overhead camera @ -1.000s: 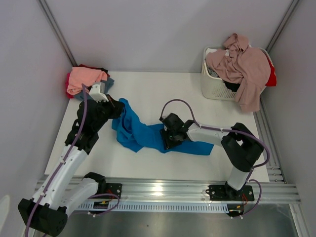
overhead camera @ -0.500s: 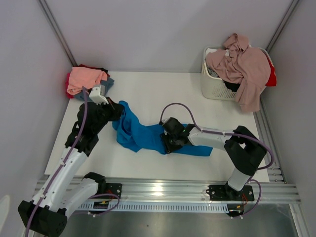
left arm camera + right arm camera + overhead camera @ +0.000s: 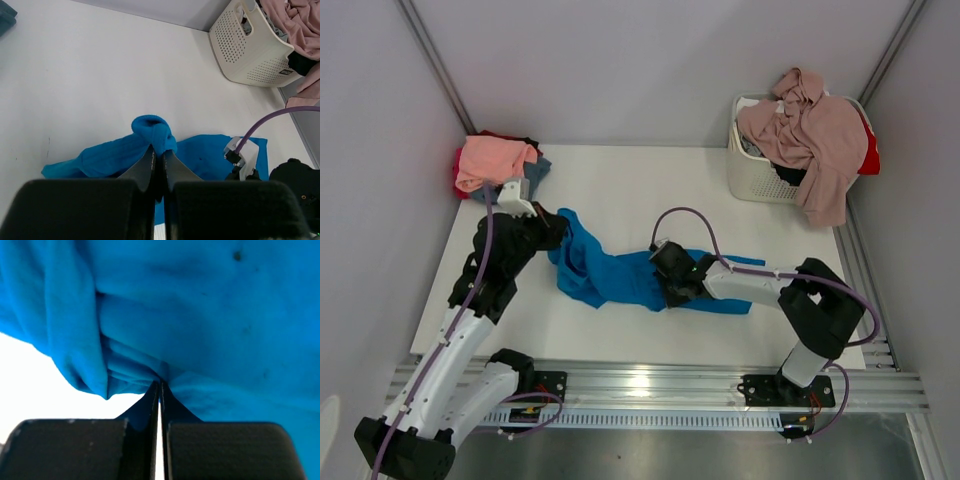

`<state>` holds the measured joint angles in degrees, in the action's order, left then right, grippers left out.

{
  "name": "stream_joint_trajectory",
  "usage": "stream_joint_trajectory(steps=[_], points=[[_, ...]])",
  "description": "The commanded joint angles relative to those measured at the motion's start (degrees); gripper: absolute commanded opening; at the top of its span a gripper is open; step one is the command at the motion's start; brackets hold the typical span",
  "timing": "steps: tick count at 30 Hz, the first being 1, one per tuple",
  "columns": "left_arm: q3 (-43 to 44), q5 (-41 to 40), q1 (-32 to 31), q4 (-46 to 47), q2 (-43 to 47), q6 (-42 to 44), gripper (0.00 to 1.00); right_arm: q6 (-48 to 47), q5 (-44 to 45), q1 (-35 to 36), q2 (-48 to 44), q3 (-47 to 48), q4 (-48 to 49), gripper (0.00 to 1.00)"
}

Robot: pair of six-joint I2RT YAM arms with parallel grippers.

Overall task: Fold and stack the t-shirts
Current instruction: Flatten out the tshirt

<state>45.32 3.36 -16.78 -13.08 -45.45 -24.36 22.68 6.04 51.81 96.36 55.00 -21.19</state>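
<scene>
At the near edge of the white table (image 3: 620, 190), the two arms are reaching inward over a bright blue t-shirt (image 3: 620, 278). It is lying crumpled across the middle of the tabletop, stretching from left of centre to right of centre. Near its front edge the right gripper (image 3: 672, 290) is pressing its fingers together on a bunched fold of the blue cloth. Its wrist view is showing the tips meeting, with gathered fabric pinched between them. Slightly farther back, at the shirt's left end, the left gripper (image 3: 557, 228) is pinching a rounded knot of the same shirt, its fingers closing tight on it. Toward the far left corner, a salmon pink t-shirt (image 3: 492, 158) is sitting on top of a small pile (image 3: 458, 178) of red, black and slate blue-grey cloth. At the far right corner a white slatted basket (image 3: 752, 175) is standing, and a dusty mauve-pink t-shirt (image 3: 815, 130) is draping over its rim and hanging down its front right side.
</scene>
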Motion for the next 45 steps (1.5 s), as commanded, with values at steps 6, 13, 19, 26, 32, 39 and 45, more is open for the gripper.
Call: stream_joint_trajectory(steps=[6,13,19,26,32,39,45], points=[[-0.50,-0.63,-0.28,0.69,2.12,1.33,0.01,-5.08,9.95,-0.13,-8.54,10.45,-13.51,0.00],[-1.11,-0.10,-0.36,0.95,2.38,1.16,0.00,-10.63,12.06,-4.43,-5.41,22.58,-14.94,0.00],[-1.64,1.48,-0.45,1.48,1.68,0.89,0.00,-8.00,8.28,-18.49,7.67,32.25,-9.14,0.00],[-1.55,1.65,-1.59,1.22,1.77,0.89,0.00,-12.22,11.19,-19.73,24.12,40.25,-5.00,0.00],[-0.94,0.87,-2.12,-0.01,1.51,2.12,0.00,-10.02,11.61,-17.28,24.32,39.39,-5.08,0.34],[-2.08,0.42,-2.30,1.04,1.16,2.21,0.00,-13.01,19.43,-7.53,13.88,30.45,-2.98,0.74],[-2.52,0.78,-2.47,1.83,0.54,1.77,0.01,-11.96,24.71,0.74,8.77,25.34,-6.67,0.74]])
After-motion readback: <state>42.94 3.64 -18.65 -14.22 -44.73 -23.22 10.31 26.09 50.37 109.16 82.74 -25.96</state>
